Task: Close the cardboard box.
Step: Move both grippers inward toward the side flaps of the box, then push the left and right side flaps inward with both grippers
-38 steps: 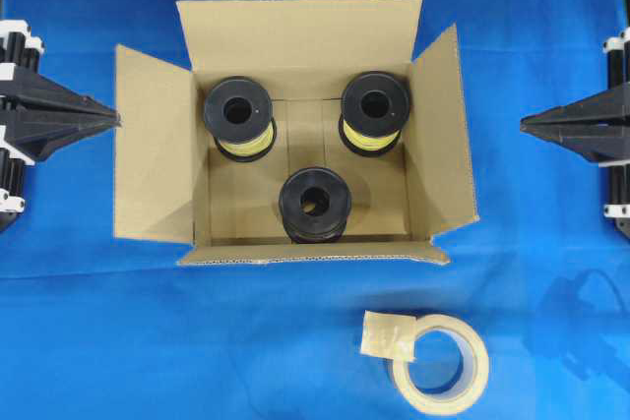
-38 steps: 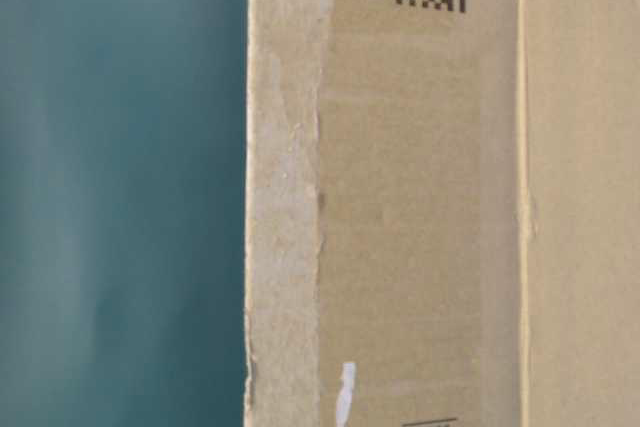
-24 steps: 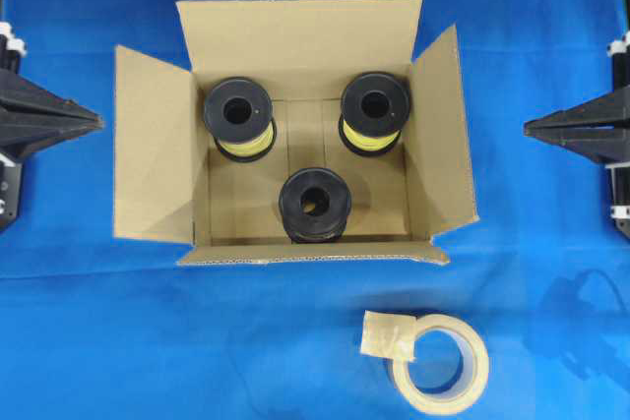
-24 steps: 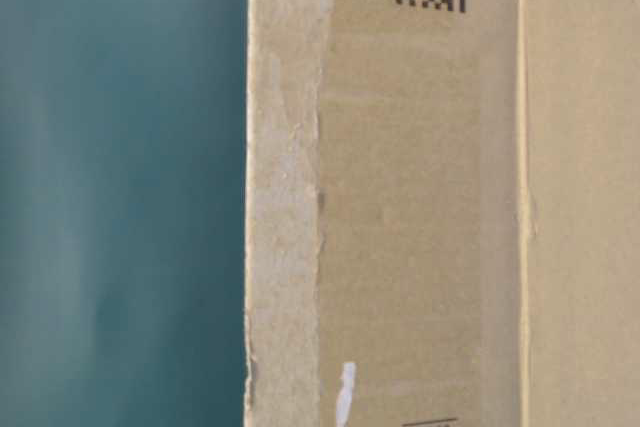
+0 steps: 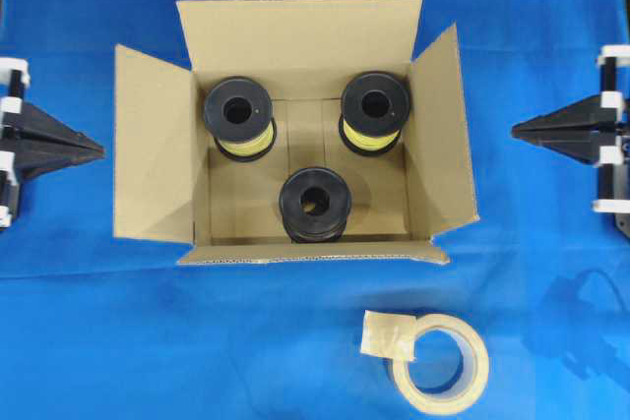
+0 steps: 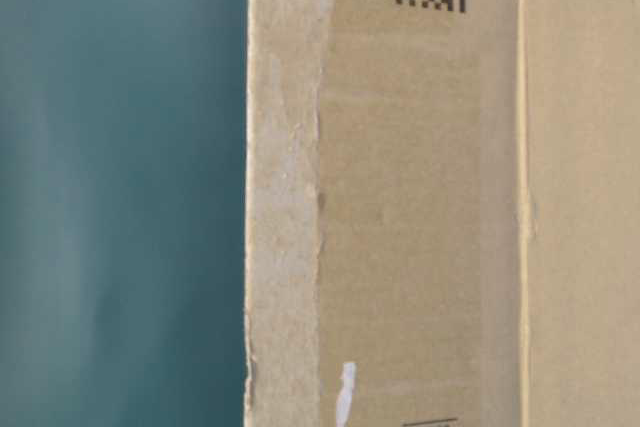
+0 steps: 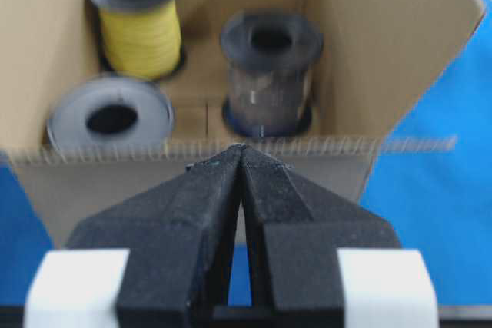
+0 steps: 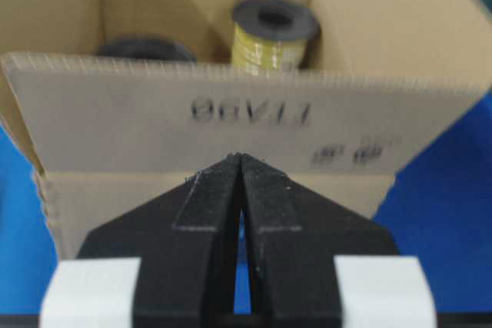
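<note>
Cardboard box [image 5: 295,46] open at the middle of the blue bench [image 5: 295,341], three spools [image 5: 315,204] inside, four flaps spread, left claw [image 5: 98,148] closed, just left of it, right claw [image 5: 516,130] closed, apart on the right, tape roll [image 5: 438,361] near.

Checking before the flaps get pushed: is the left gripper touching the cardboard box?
Apart: overhead, blue cloth shows between the left gripper and the cardboard box.

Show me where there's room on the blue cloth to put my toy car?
Bare blue cloth lies in front of the cardboard box, left of the tape roll. Inside the box three spools crowd the floor.
</note>
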Available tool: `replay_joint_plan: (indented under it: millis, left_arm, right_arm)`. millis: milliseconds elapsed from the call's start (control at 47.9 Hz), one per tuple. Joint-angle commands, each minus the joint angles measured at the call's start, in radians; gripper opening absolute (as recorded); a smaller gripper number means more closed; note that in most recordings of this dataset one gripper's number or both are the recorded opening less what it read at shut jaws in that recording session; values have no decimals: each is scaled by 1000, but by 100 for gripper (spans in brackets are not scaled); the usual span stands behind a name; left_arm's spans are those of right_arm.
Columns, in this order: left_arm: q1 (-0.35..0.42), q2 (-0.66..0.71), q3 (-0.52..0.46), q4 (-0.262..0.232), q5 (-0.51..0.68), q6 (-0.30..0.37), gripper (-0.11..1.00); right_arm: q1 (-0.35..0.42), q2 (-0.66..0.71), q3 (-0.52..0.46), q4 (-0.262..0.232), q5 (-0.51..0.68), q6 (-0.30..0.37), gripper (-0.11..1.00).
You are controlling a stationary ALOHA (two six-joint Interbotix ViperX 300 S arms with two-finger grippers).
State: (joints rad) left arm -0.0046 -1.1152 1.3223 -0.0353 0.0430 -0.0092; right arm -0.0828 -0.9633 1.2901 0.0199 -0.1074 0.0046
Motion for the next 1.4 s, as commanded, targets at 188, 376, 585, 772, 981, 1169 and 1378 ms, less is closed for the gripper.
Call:
replay_joint_plan:
  millis: [188,376,585,772,981,1169,1378]
  left_arm:
    - [2,80,57,-3,-89,-43,0]
    - [3,115,71,-3,-120,-58,0]
    - [6,161,75,-3,-190,-60,0]
    - [12,316,63,-3,-368,-60,0]
    - [15,549,-67,-3,-459,-40,0]
    - [48,675,-193,-3,-459,-32,0]
    - [66,775,-282,-3,-463,-32,0]
  right_arm:
    - [-5,184,34,37,-164,3,0]
    - [-5,270,46,63,-241,3,0]
    - [-5,285,40,63,-256,3,0]
    - [-5,347,-11,60,-267,0,0]
    - [-5,474,-110,55,-293,-8,0]
    - [-5,560,-210,55,-295,-9,0]
    - [-5,663,-293,55,-310,-9,0]
